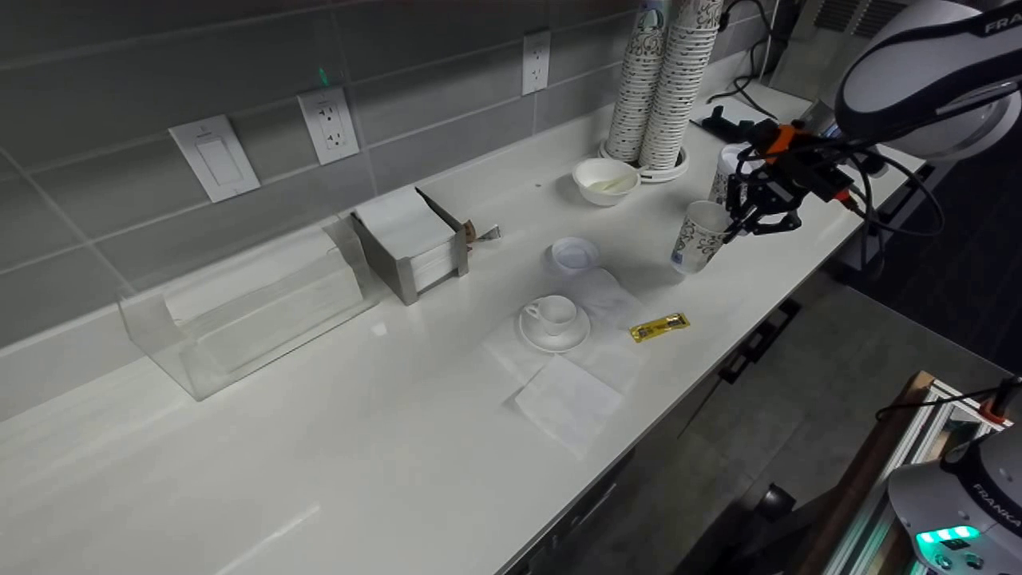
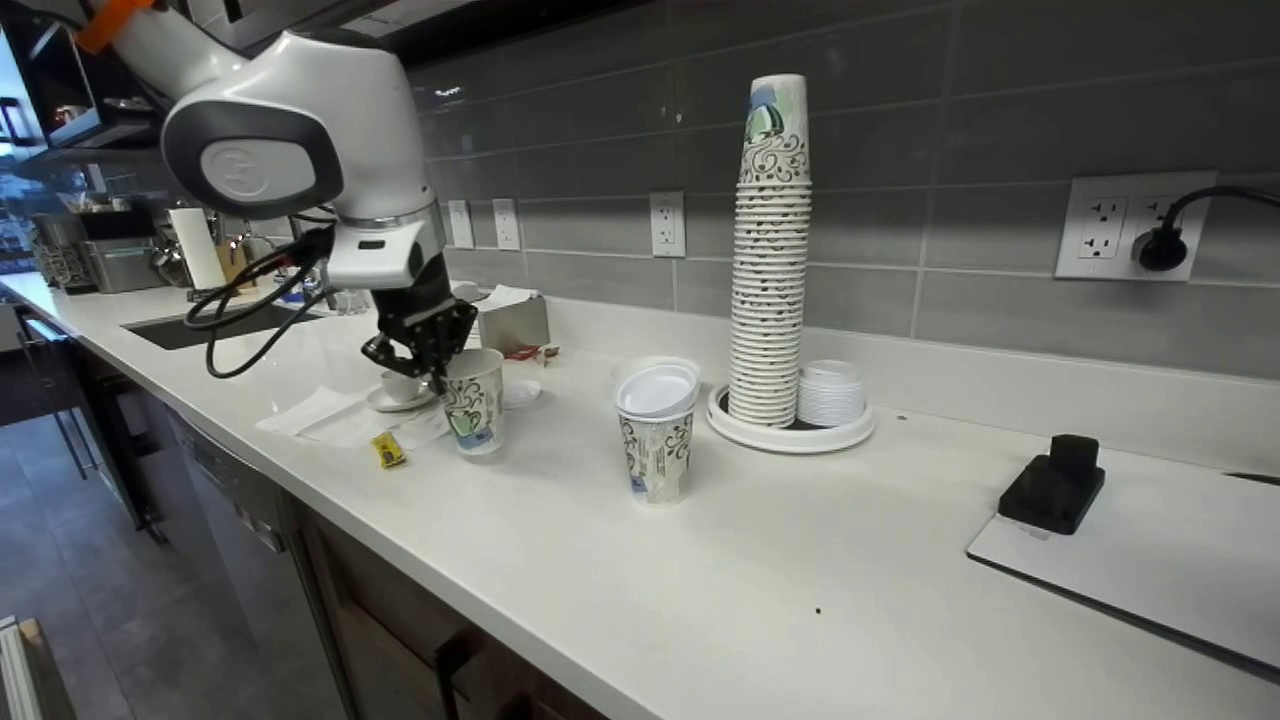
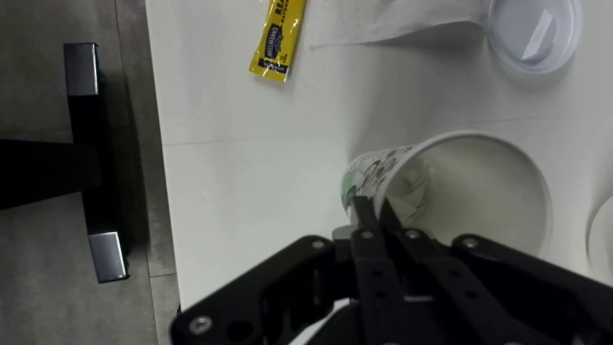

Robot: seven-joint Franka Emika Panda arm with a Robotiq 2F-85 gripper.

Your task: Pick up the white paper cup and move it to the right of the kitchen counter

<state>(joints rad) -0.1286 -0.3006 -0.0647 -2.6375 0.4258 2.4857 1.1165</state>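
The white paper cup (image 1: 699, 238) with a dark swirl print hangs slightly tilted at my gripper (image 1: 730, 233), over the kitchen counter (image 1: 383, 471). It also shows in an exterior view (image 2: 474, 402) and in the wrist view (image 3: 479, 191). My gripper (image 3: 376, 206) is shut on the cup's rim, one fingertip inside and one outside the wall. Something pale and crumpled lies inside the cup. The cup's base is very close to the counter; I cannot tell whether it touches. My gripper also shows in an exterior view (image 2: 438, 375).
Another printed cup (image 2: 657, 455) with white lids stands close by. A tall cup stack (image 2: 770, 270) stands on a round tray (image 2: 850, 438). A yellow packet (image 1: 659, 327), a small cup on a saucer (image 1: 581, 329), a bowl (image 1: 591, 172) and a napkin holder (image 1: 391, 259) are near.
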